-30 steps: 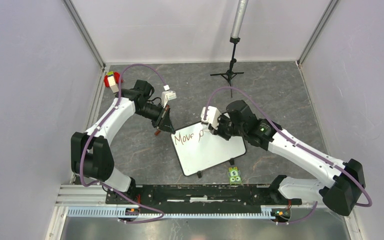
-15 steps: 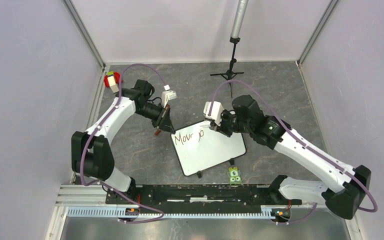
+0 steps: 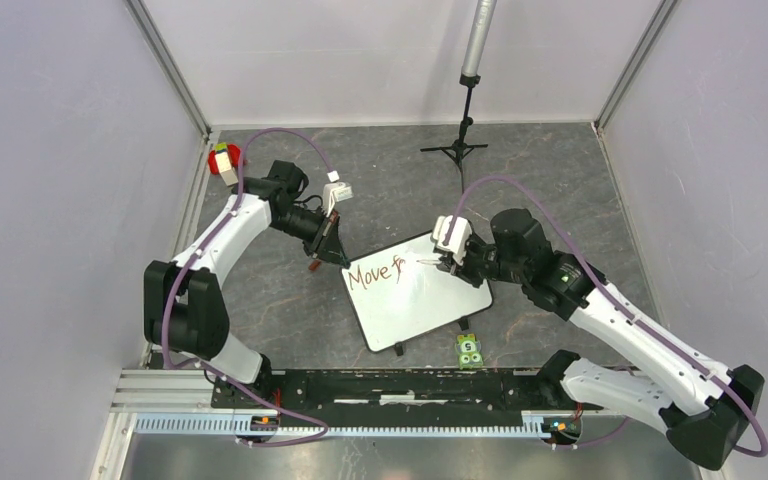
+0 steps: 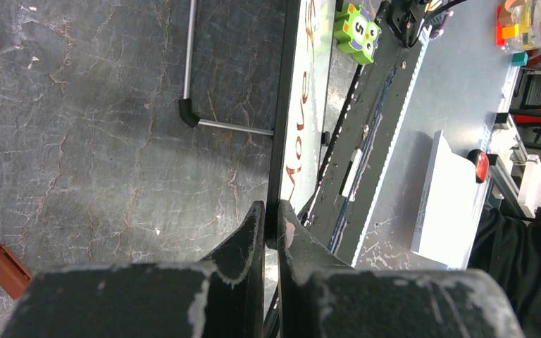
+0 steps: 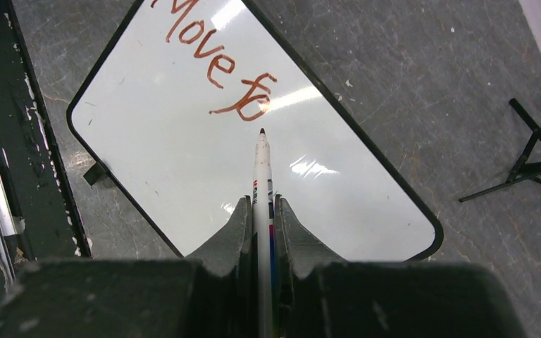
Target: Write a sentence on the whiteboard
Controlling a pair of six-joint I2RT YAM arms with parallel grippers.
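Right end effector (image 5: 262, 211) clamped marker (image 5: 262, 165), tip just beside unfinished second word of sentence (image 5: 215, 63); left end effector (image 4: 271, 225) pinched whiteboard (image 5: 183, 176) rim. Next, likely: finish word.

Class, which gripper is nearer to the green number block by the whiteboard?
Right. The right gripper, holding a marker over the whiteboard, is across the board from the green block; the left gripper grips the board's far left corner, farther away.
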